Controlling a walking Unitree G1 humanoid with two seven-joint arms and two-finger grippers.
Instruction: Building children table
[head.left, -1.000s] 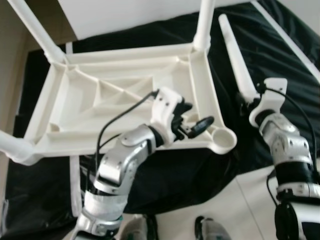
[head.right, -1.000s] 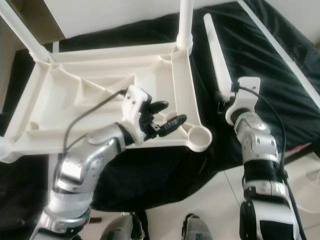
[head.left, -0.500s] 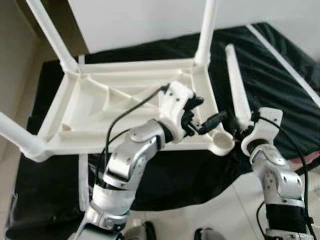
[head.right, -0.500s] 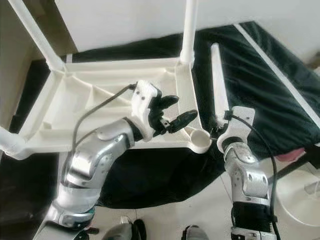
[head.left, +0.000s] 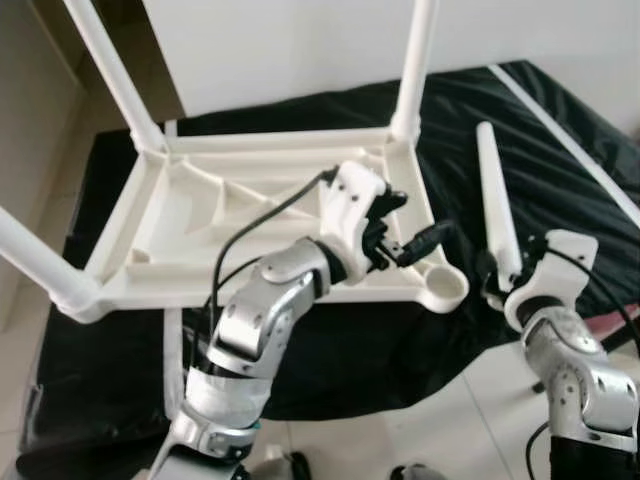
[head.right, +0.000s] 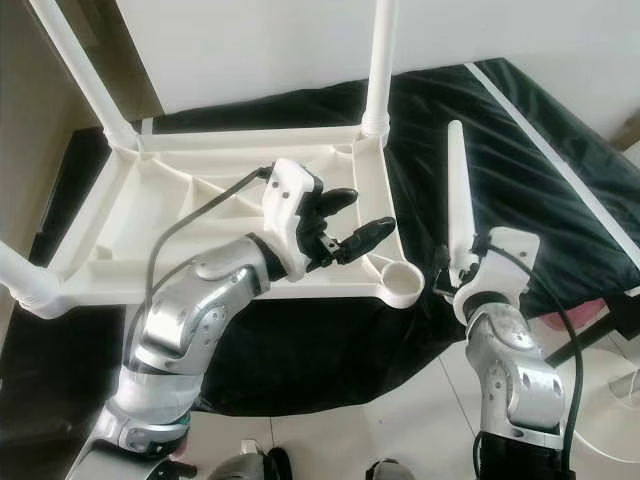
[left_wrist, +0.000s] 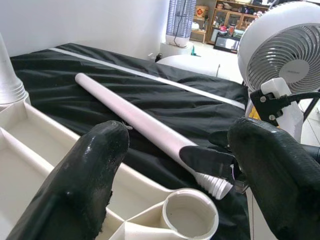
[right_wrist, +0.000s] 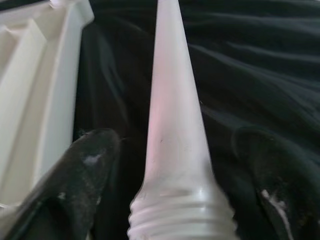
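Shifted since half a second ago: loose table leg (head.left: 495, 200), carried outward from beside the empty corner socket (head.left: 444, 288) and now standing clear of it over the black sheet (head.left: 560, 160). Right gripper (head.right: 452, 272), nearest the robot: fingers (right_wrist: 85, 175) set either side of the leg's ribbed threaded end, whether pressing on it cannot be told from the wrist view; leg slanting away from the robot, tapered tip farthest. Left gripper (head.left: 408, 232): both black fingers (left_wrist: 95, 165) spread wide, holding nothing, hovering over the near right corner of the frame just beside the socket. Children's table (head.left: 250, 200): white plastic, upside down on the black sheet, ribbed underside facing up. Fitted legs, three: one at the near left corner (head.left: 40, 265), one at the far left corner (head.left: 105, 70), one at the far right corner (head.left: 415, 60), all pointing upward. White wall (head.left: 300, 40) behind the table. Pedestal fan (left_wrist: 280, 55), white, seen past the sheet in the left wrist view.
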